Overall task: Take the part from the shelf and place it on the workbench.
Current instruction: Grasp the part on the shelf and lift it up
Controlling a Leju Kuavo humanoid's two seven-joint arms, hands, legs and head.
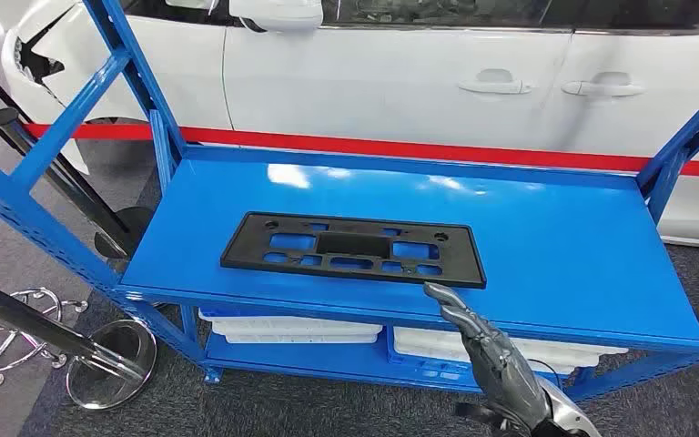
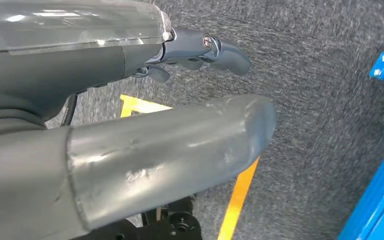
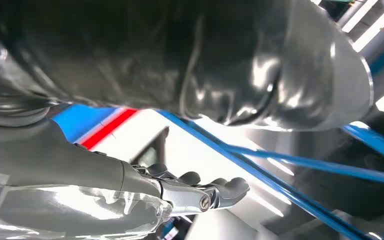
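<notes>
**Black part lies flat on blue shelf, both hands empty**

One black part [image 1: 353,248], a flat rectangular frame with cut-out windows, lies flat left of centre on the top deck of the blue shelf [image 1: 555,241]. Open deck stretches toward 3 o'clock. At 5 o'clock the right hand [image 1: 478,341] reaches just short of its near edge, fingers extended together, holding nothing. The left hand [image 2: 145,125] hangs over carpet, fingers slightly apart, empty.

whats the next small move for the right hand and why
Probably reach the right hand forward and up over the shelf edge toward the black part's middle: the part lies flat and untouched, and the hand sits just short of it, holding nothing.
</notes>
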